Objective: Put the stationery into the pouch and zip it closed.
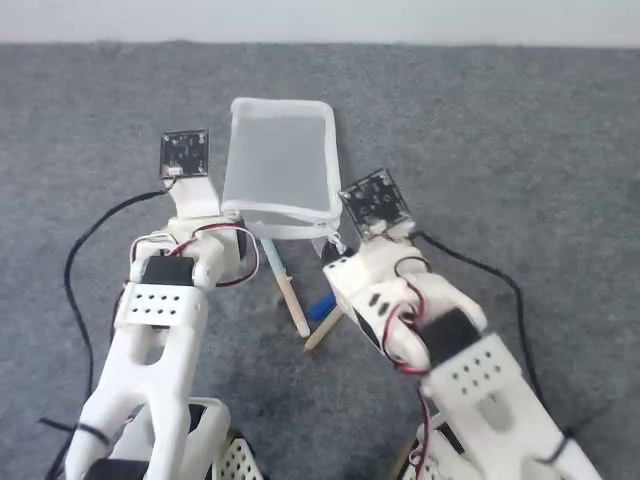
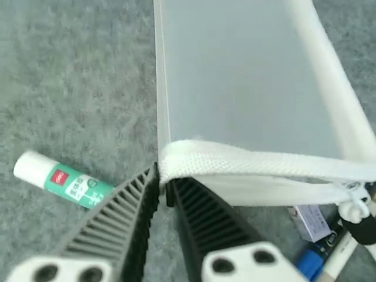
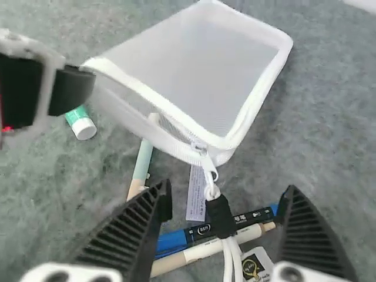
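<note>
— What is lying under it all?
— The tabletop (image 1: 540, 140) is wearing a grey, felt-like covering, its nap looking coarse and mottled.
— And behind?
— A pale, plain strip (image 1: 400, 20) is running along the far edge in the high view; I am not managing to tell whether it is a wall.
— How is the light falling?
— Evenly, leaving only soft shadows on the grey.
</note>
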Controlling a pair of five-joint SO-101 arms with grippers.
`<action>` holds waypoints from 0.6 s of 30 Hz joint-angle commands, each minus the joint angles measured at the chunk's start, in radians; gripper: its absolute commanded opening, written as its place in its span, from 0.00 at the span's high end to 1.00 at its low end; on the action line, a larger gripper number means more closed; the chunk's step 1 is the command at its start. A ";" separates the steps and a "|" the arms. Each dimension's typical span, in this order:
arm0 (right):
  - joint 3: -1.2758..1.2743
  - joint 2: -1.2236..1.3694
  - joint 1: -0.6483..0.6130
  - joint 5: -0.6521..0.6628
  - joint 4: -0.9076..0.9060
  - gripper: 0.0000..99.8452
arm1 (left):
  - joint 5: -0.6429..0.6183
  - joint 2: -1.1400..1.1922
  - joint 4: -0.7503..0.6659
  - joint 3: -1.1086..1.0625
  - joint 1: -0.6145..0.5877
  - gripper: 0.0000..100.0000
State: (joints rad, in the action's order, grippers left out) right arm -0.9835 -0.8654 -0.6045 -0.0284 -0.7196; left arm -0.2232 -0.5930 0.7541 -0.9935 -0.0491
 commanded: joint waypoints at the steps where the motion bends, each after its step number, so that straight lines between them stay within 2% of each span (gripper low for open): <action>1: 0.037 0.133 -0.007 0.015 0.087 0.72 | -0.015 -0.038 0.012 0.076 0.006 0.99; 8: 0.123 0.358 -0.007 0.092 0.097 0.72 | -0.015 -0.038 0.014 0.076 0.006 0.99; 14: 0.190 0.449 -0.004 0.094 0.108 0.72 | -0.015 -0.038 0.014 0.076 0.008 0.99; 18: 0.213 0.544 0.001 0.094 0.183 0.72 | -0.015 -0.038 0.026 0.077 0.008 0.99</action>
State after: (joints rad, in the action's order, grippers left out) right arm -0.8378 -0.3575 -0.6045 0.0529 -0.5984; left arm -0.2263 -0.5930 0.7633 -0.9935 -0.0491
